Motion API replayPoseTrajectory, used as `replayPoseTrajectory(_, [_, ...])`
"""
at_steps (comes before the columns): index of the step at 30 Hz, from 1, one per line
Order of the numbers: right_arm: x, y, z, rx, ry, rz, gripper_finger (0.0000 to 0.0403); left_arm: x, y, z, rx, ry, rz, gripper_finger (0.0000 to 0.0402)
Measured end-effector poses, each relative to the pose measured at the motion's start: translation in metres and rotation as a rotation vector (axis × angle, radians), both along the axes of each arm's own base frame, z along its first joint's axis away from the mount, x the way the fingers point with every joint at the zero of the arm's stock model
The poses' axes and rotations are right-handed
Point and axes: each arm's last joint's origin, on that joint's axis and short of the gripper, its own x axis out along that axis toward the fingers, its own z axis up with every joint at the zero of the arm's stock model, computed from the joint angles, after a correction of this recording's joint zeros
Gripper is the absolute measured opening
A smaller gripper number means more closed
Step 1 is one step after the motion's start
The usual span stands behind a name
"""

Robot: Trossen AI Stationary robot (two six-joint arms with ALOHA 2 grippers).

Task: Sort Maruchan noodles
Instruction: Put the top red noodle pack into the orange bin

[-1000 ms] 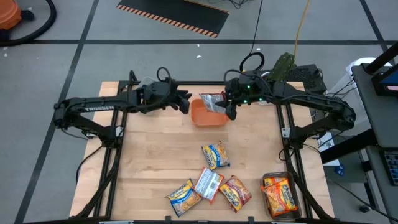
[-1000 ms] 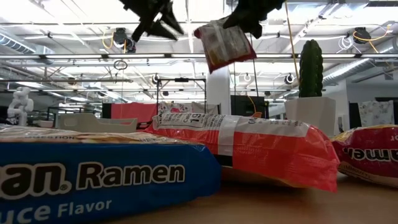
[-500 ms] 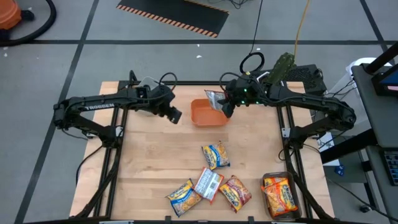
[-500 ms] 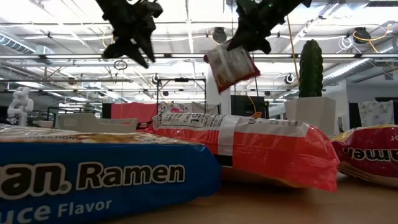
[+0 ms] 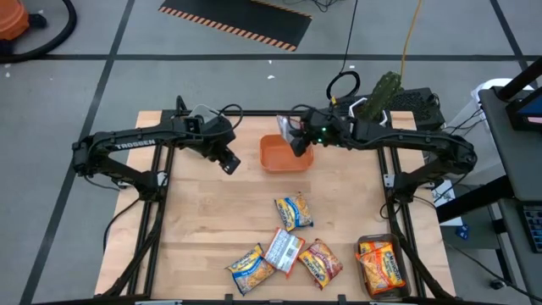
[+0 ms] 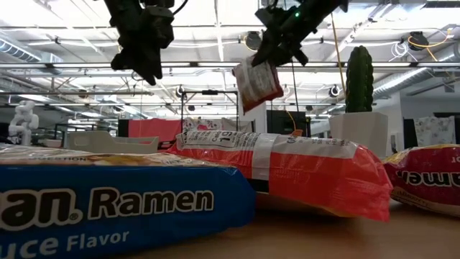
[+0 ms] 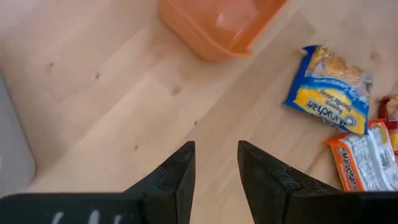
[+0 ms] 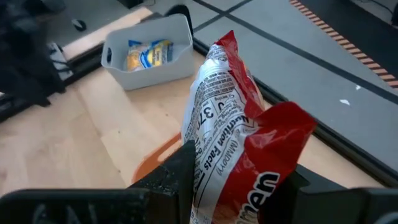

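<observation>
The right gripper (image 5: 296, 141) hangs over the far edge of the orange plastic bin (image 5: 284, 158), fingers clamped on a crinkly red and silver ramen packet (image 8: 242, 155) that dangles in the air above the bin. The left gripper (image 5: 228, 161) hovers w/ nothing in it, just beside the bin on its left, over the bare wooden table (image 5: 203, 220); its two dark fingers (image 7: 177, 180) are a little apart. Nothing sits between the packet and the bin. Nearer the front lie four more packets: a yellow and blue one (image 5: 293, 212) by itself, then a row w/ another yellow and blue one (image 5: 250, 268), a white and orange one (image 5: 284, 251) & a red one (image 5: 320, 261), touching or overlapping. A dark bin (image 5: 380, 266) at the front right corner holds orange packets. A small white bin (image 8: 149, 53) w/ a yellow and blue packet inside sits at the table's far left, behind the left arm.
</observation>
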Motion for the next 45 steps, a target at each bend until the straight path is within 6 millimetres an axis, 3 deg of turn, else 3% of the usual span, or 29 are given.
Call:
replayPoseTrajectory(9, [0.018, -0.003, -0.028, 0.035, 0.078, -0.03, 0.0121, -0.001, -0.013, 0.0, -0.099, 0.005, -0.012, 0.0124])
replayPoseTrajectory(14, [0.018, -0.002, -0.028, 0.06, 0.054, -0.058, 0.0121, 0.001, -0.028, 0.0, -0.117, 0.019, -0.042, 0.0124])
replayPoseTrajectory(26, [0.006, -0.004, -0.033, -0.041, 0.254, -0.04, 0.0121, 0.005, -0.054, 0.0, -0.134, 0.031, 0.052, 0.0124])
replayPoseTrajectory(45, [-0.001, -0.006, -0.062, -0.106, 0.279, -0.119, 0.0125, 0.006, -0.064, 0.0, -0.166, 0.024, 0.153, 0.0124])
